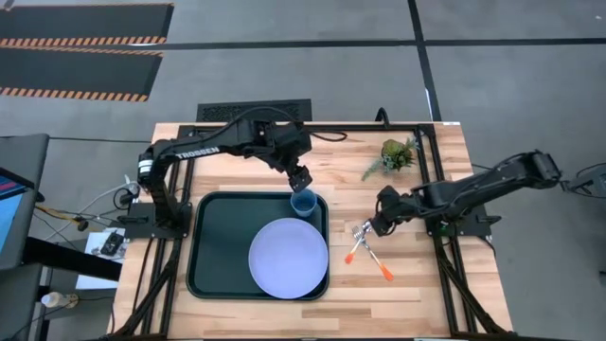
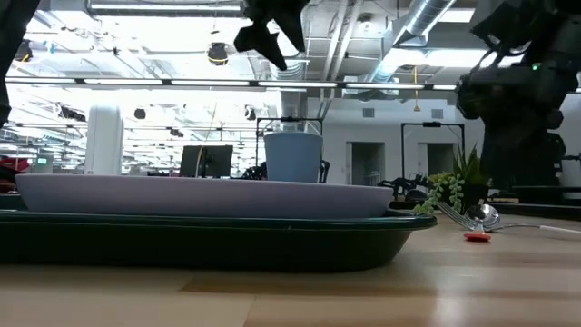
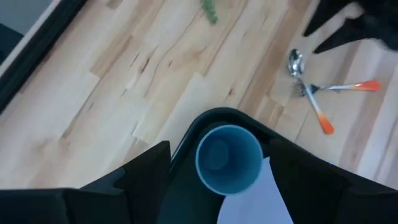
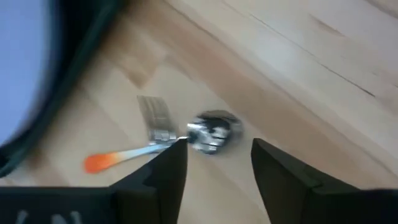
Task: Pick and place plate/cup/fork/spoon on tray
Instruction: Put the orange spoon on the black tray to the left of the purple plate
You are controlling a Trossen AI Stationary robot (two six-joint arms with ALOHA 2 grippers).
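Two dark arms, white TROSSEN lettering on left arm (image 1: 204, 149), black cabling

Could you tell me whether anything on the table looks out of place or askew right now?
Only the cutlery: the fork and spoon lie crossed over each other on the bare wood beside the tray, not on it. The plate and upright cup sit in the tray. Nothing looks spilled or damaged.

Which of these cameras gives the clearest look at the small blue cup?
The left wrist view: it looks straight down into the small blue cylindrical cup, rim and inside visible. The high view shows it tiny in the tray's corner; the low view shows its side behind the plate; the right wrist view misses it.
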